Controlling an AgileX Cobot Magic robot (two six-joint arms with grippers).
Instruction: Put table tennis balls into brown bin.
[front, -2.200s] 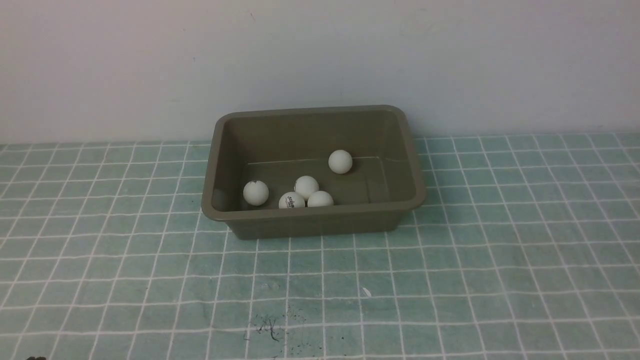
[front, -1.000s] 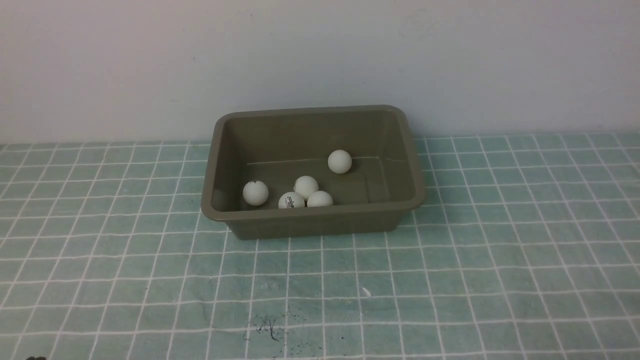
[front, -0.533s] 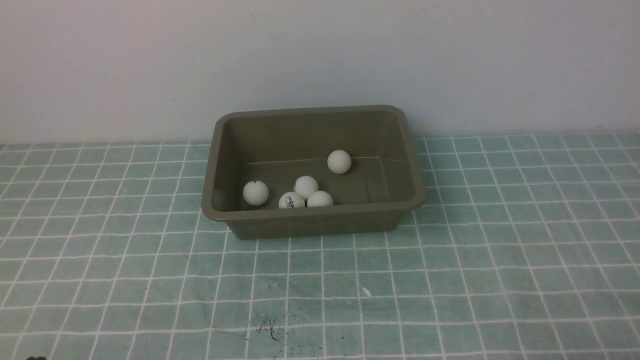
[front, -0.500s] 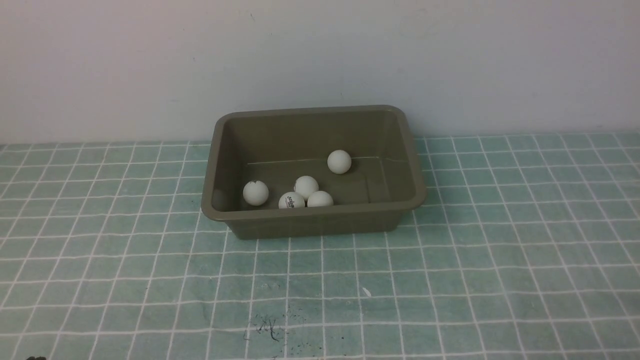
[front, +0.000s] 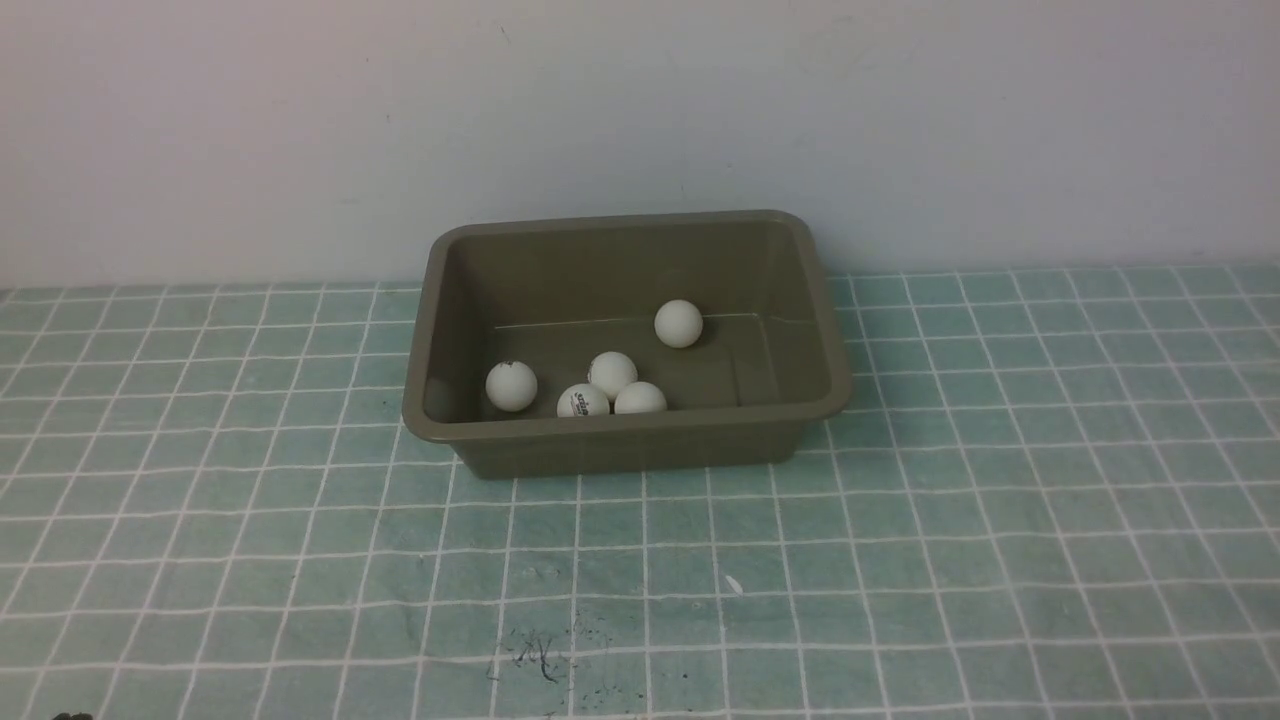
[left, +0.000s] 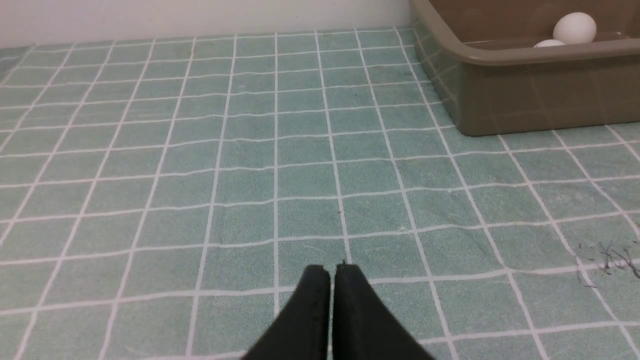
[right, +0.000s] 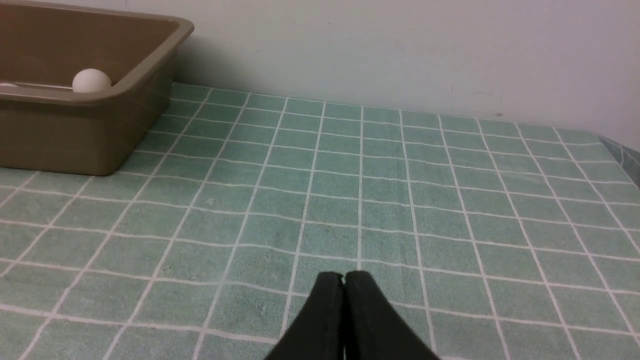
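The brown bin (front: 820, 300) stands at the back middle of the table against the wall. Several white table tennis balls lie inside it: one (front: 679, 323) toward the back, one (front: 511, 386) at the left, and three clustered at the front wall, among them a ball with a dark logo (front: 583, 401). The left wrist view shows the bin's corner (left: 525, 95) with a ball (left: 575, 27) above its rim; my left gripper (left: 332, 270) is shut and empty, well short of the bin. In the right wrist view my right gripper (right: 343, 277) is shut and empty, far from the bin (right: 90, 125).
A green cloth with a white grid (front: 900, 560) covers the table. A dark scribble mark (front: 535, 655) lies near the front edge. A plain white wall (front: 640, 110) rises right behind the bin. Neither arm appears in the front view.
The back ball in the bin has not moved. My right gripper has moved lower.
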